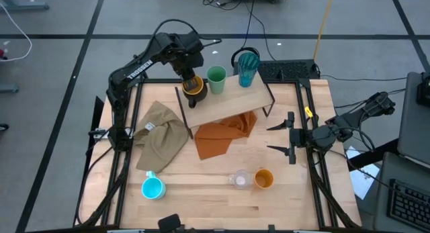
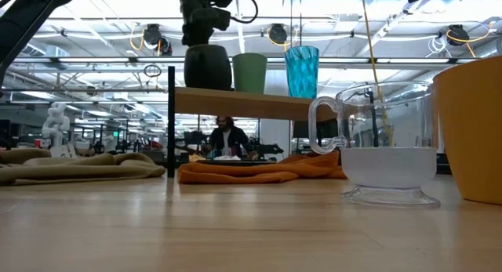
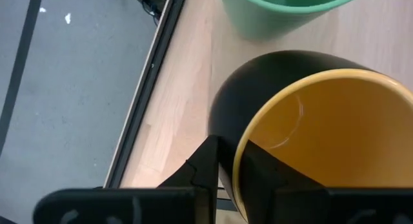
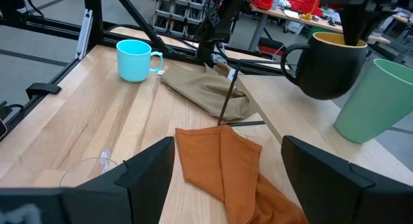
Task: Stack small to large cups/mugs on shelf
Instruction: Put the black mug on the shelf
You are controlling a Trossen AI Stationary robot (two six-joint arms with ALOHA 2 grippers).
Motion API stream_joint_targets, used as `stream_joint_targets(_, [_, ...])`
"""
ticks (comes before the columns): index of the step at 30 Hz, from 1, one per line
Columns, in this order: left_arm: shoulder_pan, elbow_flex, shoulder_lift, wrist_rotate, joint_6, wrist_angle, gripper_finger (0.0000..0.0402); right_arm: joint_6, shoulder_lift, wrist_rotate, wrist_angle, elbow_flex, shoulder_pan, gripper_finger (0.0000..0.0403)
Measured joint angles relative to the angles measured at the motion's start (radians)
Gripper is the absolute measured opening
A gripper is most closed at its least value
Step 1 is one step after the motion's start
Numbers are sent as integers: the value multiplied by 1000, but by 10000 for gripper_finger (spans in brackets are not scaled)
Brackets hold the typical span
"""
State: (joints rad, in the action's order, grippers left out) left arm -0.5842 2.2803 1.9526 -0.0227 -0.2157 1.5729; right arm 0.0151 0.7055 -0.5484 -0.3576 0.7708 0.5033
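I have the black mug [image 1: 193, 87] in hand on the shelf [image 1: 228, 102]: the left gripper [image 1: 191, 80] pinches its rim, 1 finger inside against the yellow wall and 1 outside, the jaws nearly shut on that thin wall. The low view shows the mug's base down at the board, beside the green cup [image 1: 216, 78], with the teal tumbler [image 1: 247, 66] further along the same board. I judge this to be the placing step for the 3rd vessel, though I cannot tell whether the base is fully seated.

Next I need to let go cleanly: open the fingers, lift straight up clear of the rim, and avoid nudging the green cup, which stands just beside. Then the blue mug [image 1: 153, 187], the clear glass [image 1: 240, 179] and the orange cup [image 1: 263, 178] wait near the table's front edge.

The right gripper [image 1: 290, 137] hangs wide open and empty at the right side of the table, near the orange cloth [image 1: 225, 135].

The mug is glossy black outside, yellow-orange inside, round-bellied, its handle pointing away from the green cup.
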Motion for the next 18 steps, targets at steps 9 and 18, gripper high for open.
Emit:
stream_joint_targets(9, [-14,0,0,24,4,-2,47,-3,0,0,0,0,0,274])
stream_joint_targets(18, [-30,0,0,56,7,-2,47,-3,0,0,0,0,0,274])
